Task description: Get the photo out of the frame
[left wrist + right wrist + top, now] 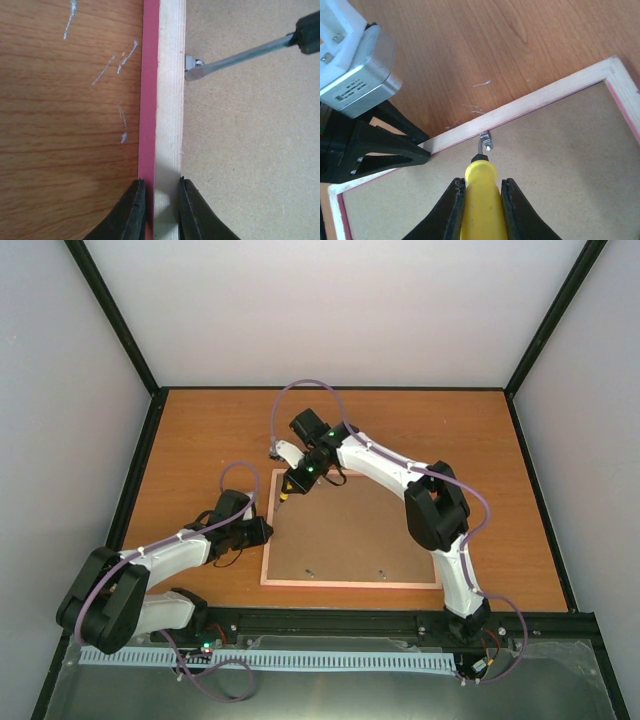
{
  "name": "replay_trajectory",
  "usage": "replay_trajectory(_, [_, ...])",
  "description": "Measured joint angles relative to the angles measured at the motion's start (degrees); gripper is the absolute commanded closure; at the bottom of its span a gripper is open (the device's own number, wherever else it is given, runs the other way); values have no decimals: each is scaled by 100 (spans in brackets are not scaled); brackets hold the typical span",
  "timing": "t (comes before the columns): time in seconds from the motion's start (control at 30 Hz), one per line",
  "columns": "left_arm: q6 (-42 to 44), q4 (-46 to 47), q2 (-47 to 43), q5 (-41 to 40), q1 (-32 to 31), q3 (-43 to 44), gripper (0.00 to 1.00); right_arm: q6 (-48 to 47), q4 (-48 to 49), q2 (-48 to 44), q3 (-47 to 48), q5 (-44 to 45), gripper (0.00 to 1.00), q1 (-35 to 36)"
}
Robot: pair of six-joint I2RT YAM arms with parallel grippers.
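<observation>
While my left jaws pinch the frame [169, 125], whose side runs straight ahead of them, my right jaws clench the screwdriver [480, 200], its tip at the tab [486, 141] just ahead, the photo presumably hidden under the backing board [545, 175].

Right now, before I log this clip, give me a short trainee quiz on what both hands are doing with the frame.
1. True or false: the frame lies front side up.
2. What does the right hand hold? A) a yellow-handled screwdriver B) a brush C) nothing
3. Fill in: the left hand clamps the frame's ____ rail, by the robot's own sides.

Key:
1. False. The brown backing board faces up.
2. A. The tool's tip sits at a small metal tab on the rail's inner edge.
3. left
</observation>
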Motion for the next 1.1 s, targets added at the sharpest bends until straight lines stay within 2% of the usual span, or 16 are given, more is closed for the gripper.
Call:
replay_trajectory(0.1, [2, 39, 0, -9, 0, -9, 99, 227, 37, -55, 31, 494, 97, 68])
replay_trajectory(0.23, [2, 42, 0, -11, 0, -9, 99, 374, 197, -601, -356, 1484, 97, 48])
replay_trajectory(0.37, [2, 42, 0, -13, 0, -9, 98, 358, 122, -1300, -437, 1742, 97, -74])
replay_trajectory(0.43, [4, 33, 0, -17, 0, -4, 89, 264, 133, -1628, -509, 1661, 97, -79])
replay_trajectory(0.53, [48, -144, 0, -59, 0, 83, 64, 22, 184, -2190, -970, 1451, 97, -79])
replay_trajectory(0.63, [186, -310, -26, -31, 0, 275, 51, -199, 323, -2752, -1919, 1322, 97, -125])
replay_trajectory(0.73, [391, -348, -157, 28, 2, 667, 47, -369, 411, -3230, -2909, 1075, 97, -389])
replay_trajectory(0.83, [662, -254, -411, 225, -2, 988, 47, -540, 466, -3713, -3674, 374, 97, -1062])
replay_trajectory(0.97, [1016, -28, -774, 560, -22, 1294, 48, -728, 542, -4192, -4127, -389, 97, -1849])
replay_trajectory(1.03, [1198, 85, -872, 758, -44, 1414, 54, -789, 713, -4435, -4398, -787, 97, -2044])
replay_trajectory(1.1, [1491, 186, -916, 1023, -118, 1523, 55, -824, 811, -4601, -4647, -1080, 97, -2135])
